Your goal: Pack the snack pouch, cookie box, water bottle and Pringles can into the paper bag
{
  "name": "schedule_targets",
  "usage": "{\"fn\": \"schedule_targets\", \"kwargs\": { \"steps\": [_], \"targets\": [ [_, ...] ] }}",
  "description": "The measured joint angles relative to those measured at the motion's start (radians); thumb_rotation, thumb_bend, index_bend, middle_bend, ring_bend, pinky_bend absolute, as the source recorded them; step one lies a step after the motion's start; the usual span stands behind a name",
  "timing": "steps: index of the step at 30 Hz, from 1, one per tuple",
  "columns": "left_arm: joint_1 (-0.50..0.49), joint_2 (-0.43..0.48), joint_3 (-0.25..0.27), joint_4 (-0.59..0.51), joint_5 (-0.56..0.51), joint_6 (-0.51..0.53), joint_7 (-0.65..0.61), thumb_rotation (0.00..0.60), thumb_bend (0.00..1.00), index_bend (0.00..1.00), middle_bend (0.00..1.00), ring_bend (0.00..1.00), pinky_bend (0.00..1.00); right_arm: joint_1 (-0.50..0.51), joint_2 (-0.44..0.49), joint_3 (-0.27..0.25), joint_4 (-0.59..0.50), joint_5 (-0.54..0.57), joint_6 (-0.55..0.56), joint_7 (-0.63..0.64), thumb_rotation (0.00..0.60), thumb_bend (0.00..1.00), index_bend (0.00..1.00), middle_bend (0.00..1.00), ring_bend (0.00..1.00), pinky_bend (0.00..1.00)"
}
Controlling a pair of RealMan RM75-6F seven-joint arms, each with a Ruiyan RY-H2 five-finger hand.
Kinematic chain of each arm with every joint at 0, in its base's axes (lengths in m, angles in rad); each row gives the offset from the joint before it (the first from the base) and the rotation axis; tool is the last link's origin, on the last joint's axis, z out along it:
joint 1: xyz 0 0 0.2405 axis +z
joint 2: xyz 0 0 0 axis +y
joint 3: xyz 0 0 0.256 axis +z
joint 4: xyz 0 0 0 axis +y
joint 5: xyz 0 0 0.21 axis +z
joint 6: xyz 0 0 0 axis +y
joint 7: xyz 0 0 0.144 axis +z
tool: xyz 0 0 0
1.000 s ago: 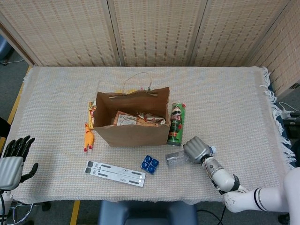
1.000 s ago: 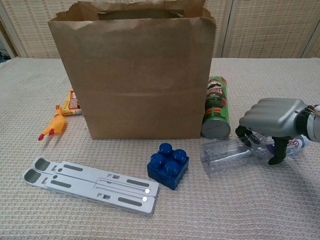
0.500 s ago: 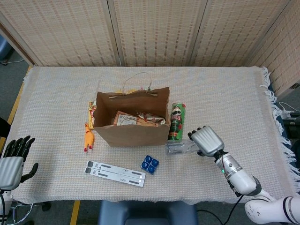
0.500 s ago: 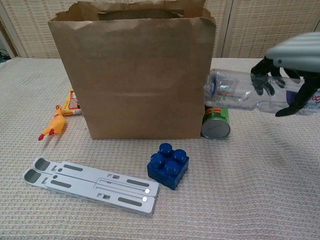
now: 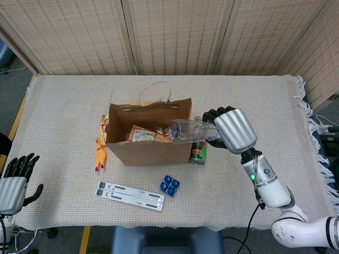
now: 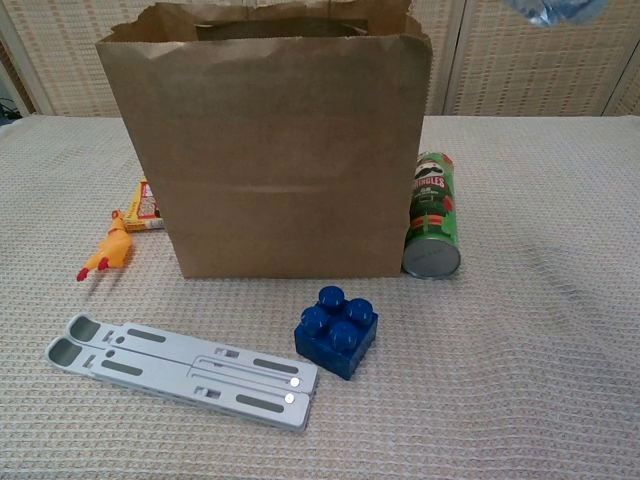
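My right hand holds the clear water bottle level in the air, its base over the right rim of the brown paper bag. A sliver of the bottle shows at the top edge of the chest view. The bag stands upright with a snack pouch inside. The green Pringles can lies on the cloth right of the bag, also seen as the can from the chest. The cookie box lies behind the bag's left side. My left hand hangs off the table's left edge, fingers apart, holding nothing.
A yellow rubber chicken lies left of the bag. A grey folding stand and a blue toy brick lie in front of it. The woven cloth covers the table; wicker screens stand behind.
My right hand has lifted the water bottle off the cloth and carried it up and left, from beside the Pringles can to above the bag's right rim. The left hand has stayed still.
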Motion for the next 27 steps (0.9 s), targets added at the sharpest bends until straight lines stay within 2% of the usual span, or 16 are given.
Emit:
{"fn": "schedule_targets", "kwargs": {
  "steps": [4, 9, 13, 19, 20, 22, 23, 25, 26, 27],
  "targets": [
    [-0.001, 0.001, 0.001, 0.002, 0.001, -0.002, -0.006, 0.6, 0.38, 0.06, 0.0, 0.0, 0.0, 0.071, -0.066, 0.083, -0.001, 0.088, 0.025, -0.088, 0.6, 0.24, 0.64, 0.57, 0.59, 0.62],
    [-0.001, 0.003, 0.001, 0.004, 0.003, -0.003, -0.013, 0.6, 0.38, 0.06, 0.0, 0.0, 0.0, 0.163, -0.203, 0.138, 0.038, 0.177, 0.054, -0.171, 0.6, 0.24, 0.64, 0.57, 0.59, 0.61],
    [-0.002, 0.004, 0.002, 0.005, 0.004, -0.004, -0.018, 0.6, 0.38, 0.06, 0.0, 0.0, 0.0, 0.224, -0.312, 0.155, 0.097, 0.216, 0.063, -0.217, 0.6, 0.24, 0.63, 0.57, 0.58, 0.62],
    [-0.002, 0.004, 0.002, 0.006, 0.005, -0.004, -0.02, 0.6, 0.38, 0.06, 0.0, 0.0, 0.0, 0.286, -0.452, 0.15, 0.228, 0.242, 0.06, -0.248, 0.6, 0.24, 0.61, 0.57, 0.57, 0.61],
    [-0.002, 0.005, 0.002, 0.006, 0.005, -0.005, -0.021, 0.6, 0.38, 0.06, 0.0, 0.0, 0.0, 0.293, -0.47, 0.147, 0.248, 0.244, 0.059, -0.252, 0.6, 0.24, 0.58, 0.57, 0.54, 0.59],
    [-0.002, 0.005, 0.002, 0.006, 0.005, -0.005, -0.023, 0.6, 0.38, 0.06, 0.0, 0.0, 0.0, 0.305, -0.506, 0.139, 0.285, 0.255, 0.054, -0.268, 0.6, 0.24, 0.42, 0.51, 0.41, 0.52],
    [-0.003, 0.005, 0.002, 0.007, 0.004, -0.006, -0.023, 0.6, 0.38, 0.06, 0.0, 0.0, 0.0, 0.308, -0.514, 0.136, 0.292, 0.266, 0.049, -0.276, 0.6, 0.23, 0.27, 0.42, 0.31, 0.45],
    [-0.003, 0.005, 0.002, 0.008, 0.004, -0.006, -0.025, 0.6, 0.38, 0.06, 0.0, 0.0, 0.0, 0.312, -0.517, 0.133, 0.289, 0.306, 0.039, -0.3, 0.6, 0.19, 0.07, 0.25, 0.13, 0.31],
    [-0.003, 0.005, 0.002, 0.008, 0.005, -0.007, -0.025, 0.6, 0.38, 0.06, 0.0, 0.0, 0.0, 0.314, -0.516, 0.133, 0.283, 0.329, 0.036, -0.313, 0.6, 0.16, 0.01, 0.17, 0.06, 0.23],
    [-0.003, 0.005, 0.002, 0.008, 0.005, -0.006, -0.026, 0.6, 0.38, 0.06, 0.0, 0.0, 0.0, 0.316, -0.512, 0.134, 0.271, 0.363, 0.032, -0.332, 0.6, 0.13, 0.0, 0.12, 0.02, 0.18]
  ]
}}
